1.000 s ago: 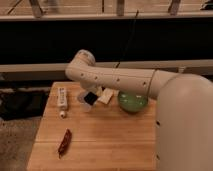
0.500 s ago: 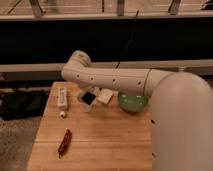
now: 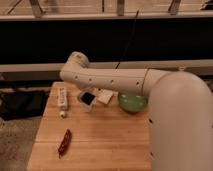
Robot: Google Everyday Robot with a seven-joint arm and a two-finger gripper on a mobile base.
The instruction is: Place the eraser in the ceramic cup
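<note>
Gripper [image 3: 77, 61] and the arm's end are now more to the left than half a second ago, in the upper left of the frame above the wooden table [image 3: 100, 145]; I cannot tell its state. Meanwhile, the eraser [image 3: 88, 98] went left, and this flat black block now sits at the mouth of the pale ceramic cup [image 3: 86, 104], left of center, beside a beige block [image 3: 105, 97] and a green bowl [image 3: 132, 103].

The arm's elbow [image 3: 76, 64] swings left across the earlier views and the gripper stays hidden behind it. The eraser [image 3: 88, 98] shifts left with it, away from the beige block [image 3: 105, 97], now over the ceramic cup [image 3: 86, 102].
</note>
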